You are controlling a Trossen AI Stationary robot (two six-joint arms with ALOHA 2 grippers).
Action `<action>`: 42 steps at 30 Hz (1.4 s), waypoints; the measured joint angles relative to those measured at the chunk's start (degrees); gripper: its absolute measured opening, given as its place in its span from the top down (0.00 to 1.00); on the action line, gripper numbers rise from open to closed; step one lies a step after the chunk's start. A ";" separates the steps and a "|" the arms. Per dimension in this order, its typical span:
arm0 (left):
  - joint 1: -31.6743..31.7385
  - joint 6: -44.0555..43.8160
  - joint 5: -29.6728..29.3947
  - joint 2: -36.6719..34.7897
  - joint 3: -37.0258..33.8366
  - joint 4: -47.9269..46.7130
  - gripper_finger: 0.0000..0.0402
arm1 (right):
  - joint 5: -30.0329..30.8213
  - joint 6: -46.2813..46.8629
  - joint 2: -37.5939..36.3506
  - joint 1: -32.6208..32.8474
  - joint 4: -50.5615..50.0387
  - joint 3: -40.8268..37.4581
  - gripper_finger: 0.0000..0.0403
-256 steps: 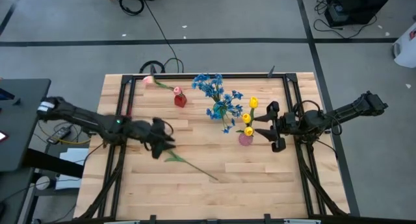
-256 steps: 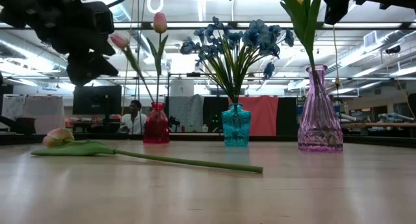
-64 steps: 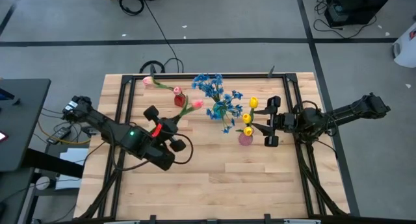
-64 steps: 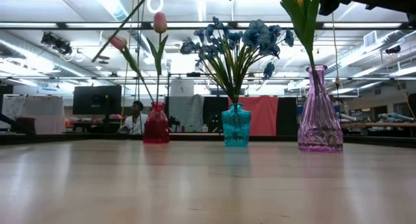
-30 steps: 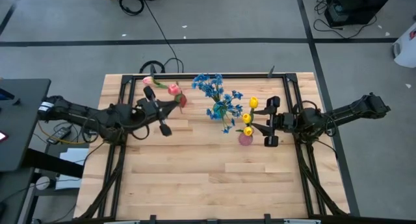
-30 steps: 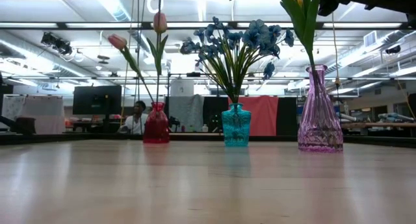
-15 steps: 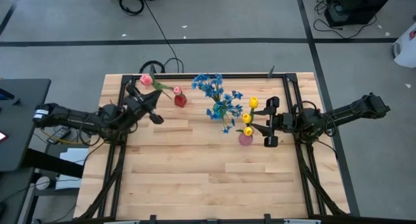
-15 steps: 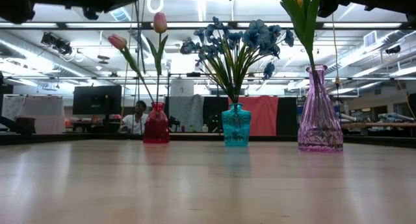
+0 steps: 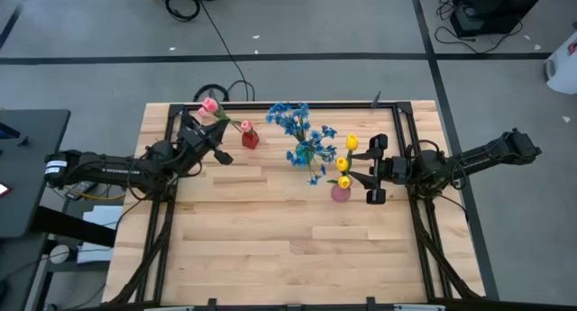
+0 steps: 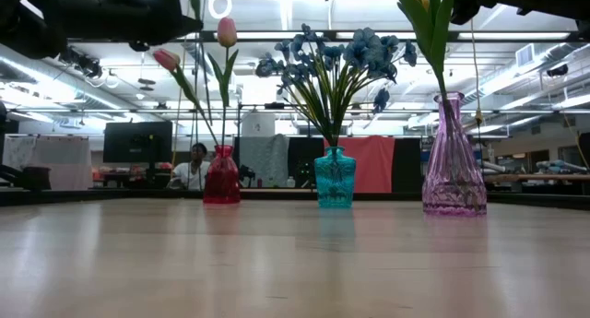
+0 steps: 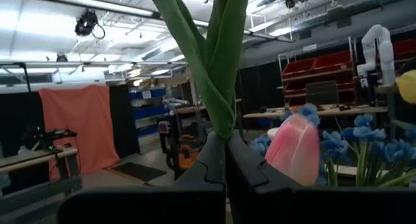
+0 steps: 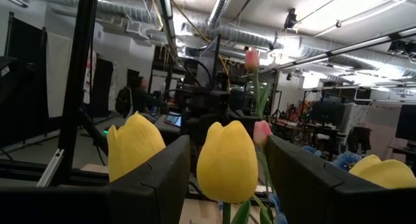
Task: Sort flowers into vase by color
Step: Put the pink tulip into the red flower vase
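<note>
A red vase point(image 9: 250, 138) at the far left holds two pink tulips: one upright point(image 10: 227, 30), one leaning left point(image 10: 166, 58). My left gripper point(image 9: 215, 133) hovers just left of it, shut on another pink tulip, whose head point(image 9: 209, 105) stands high above the fingers. A teal vase point(image 10: 334, 178) holds the blue sprays point(image 9: 302, 135). A pink glass vase point(image 10: 454, 161) holds yellow tulips point(image 9: 343, 164). My right gripper point(image 9: 359, 173) is open, one finger on either side of a yellow tulip head point(image 12: 227, 162), not touching it. My left gripper point(image 11: 225, 162) pinches the tulip's green stem where the leaves start point(image 11: 224, 138) between its two shut fingers. The fingers lie level, pointing toward the table's right, across the stem. The tulip stands upright above them, lifted clear of the table; its head is out of the wrist view.
Black frame rails point(image 9: 168, 180) run along the table's left and right sides. Cables point(image 9: 216, 93) lie at the far edge. The near half of the wooden top point(image 9: 288, 248) is bare. A person point(image 10: 194, 163) sits in the room behind.
My left gripper has carried the pink tulip up off the table and toward its far side, nearer the red vase. The tulip's head has gone from the table top to high above it, just left of the vase. The arm now shows at the top left of the low view.
</note>
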 joint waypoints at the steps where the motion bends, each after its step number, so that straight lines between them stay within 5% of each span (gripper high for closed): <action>1: 0.75 -0.67 0.53 0.51 0.00 -0.03 1.00 | 0.00 0.00 0.00 0.00 0.00 0.00 0.48; 20: 10.08 -6.37 6.73 14.53 0.02 10.20 1.00 | 0.00 -0.02 0.00 0.00 -0.07 0.00 0.48; 42: 12.36 -13.13 7.67 27.22 0.02 13.73 1.00 | -0.04 -0.26 0.00 0.00 -0.22 0.00 0.48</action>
